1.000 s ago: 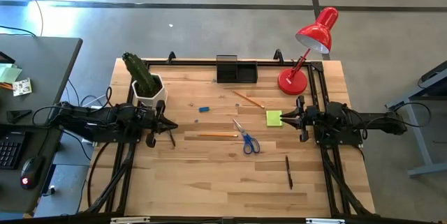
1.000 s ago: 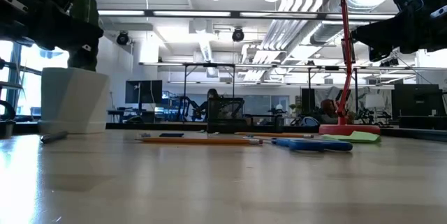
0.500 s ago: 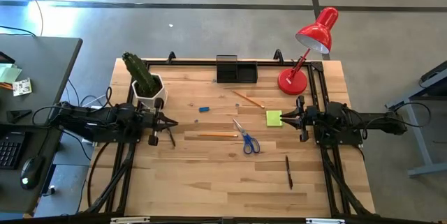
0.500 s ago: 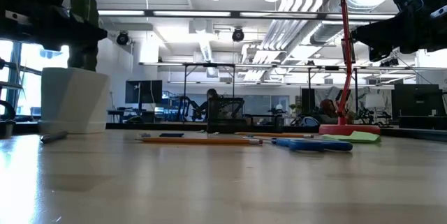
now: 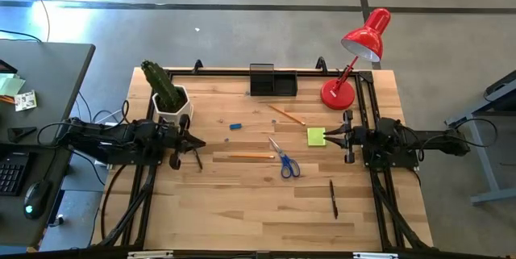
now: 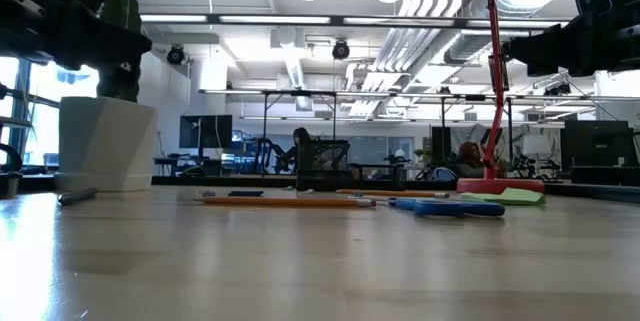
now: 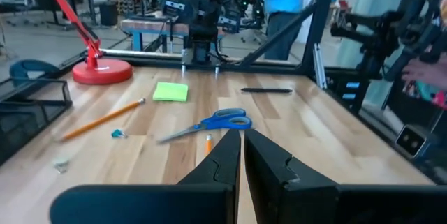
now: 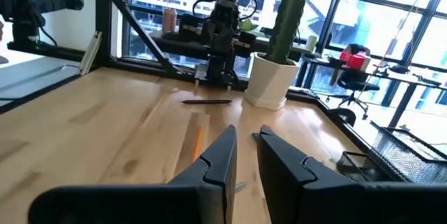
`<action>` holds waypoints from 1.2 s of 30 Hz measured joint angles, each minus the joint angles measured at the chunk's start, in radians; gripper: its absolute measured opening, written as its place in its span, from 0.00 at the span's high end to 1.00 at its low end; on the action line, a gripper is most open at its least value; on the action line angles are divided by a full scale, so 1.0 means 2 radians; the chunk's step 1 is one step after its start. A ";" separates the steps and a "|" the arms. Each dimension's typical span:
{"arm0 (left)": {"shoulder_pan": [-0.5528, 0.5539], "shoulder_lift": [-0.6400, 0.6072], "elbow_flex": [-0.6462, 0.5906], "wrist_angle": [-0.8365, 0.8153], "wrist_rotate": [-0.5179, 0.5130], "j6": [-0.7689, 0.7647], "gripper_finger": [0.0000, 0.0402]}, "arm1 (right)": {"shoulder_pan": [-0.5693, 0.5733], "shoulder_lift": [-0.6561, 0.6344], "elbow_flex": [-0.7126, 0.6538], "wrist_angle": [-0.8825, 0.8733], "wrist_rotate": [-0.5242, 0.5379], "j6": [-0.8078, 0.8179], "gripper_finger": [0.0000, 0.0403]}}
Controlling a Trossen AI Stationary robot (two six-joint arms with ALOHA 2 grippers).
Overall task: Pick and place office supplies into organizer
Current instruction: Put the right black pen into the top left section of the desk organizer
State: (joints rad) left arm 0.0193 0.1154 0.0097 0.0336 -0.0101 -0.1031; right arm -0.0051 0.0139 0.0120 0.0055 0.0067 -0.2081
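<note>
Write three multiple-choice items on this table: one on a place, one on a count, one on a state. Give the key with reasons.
1. Where does the organizer stand?
A. at the table's far edge, beside the red lamp's base
B. between the two grippers
C. by the dark pen

2. How many pencils lie on the table?
A. none
B. two
C. four

3. What is in the left gripper?
A. the scissors
B. nothing; it is shut
C. the sticky-note pad

Key: 1 A, the black tray sits at the far edge left of the lamp. 2 B, one pencil by the scissors, another nearer the organizer. 3 B, its fingers meet with nothing between them.
</note>
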 joint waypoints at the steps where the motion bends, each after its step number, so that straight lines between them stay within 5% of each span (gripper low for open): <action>1: 0.000 0.000 0.000 0.002 0.000 -0.006 0.97 | 0.000 0.000 0.000 0.000 0.000 0.000 0.87; 17: 0.000 0.000 0.000 0.034 0.000 -0.031 0.97 | 0.000 0.000 0.000 0.011 0.000 -0.026 0.87; 29: 0.000 0.004 0.000 0.093 -0.035 0.025 0.97 | 0.000 0.000 0.000 0.032 0.007 0.211 0.87; 36: 0.000 0.044 0.009 0.103 -0.047 0.029 0.97 | 0.000 0.000 0.000 0.035 0.024 0.219 0.87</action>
State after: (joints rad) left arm 0.0193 0.2030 0.0270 0.2389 -0.1050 -0.0448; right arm -0.0059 0.0149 0.0116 0.0753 0.0548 0.2293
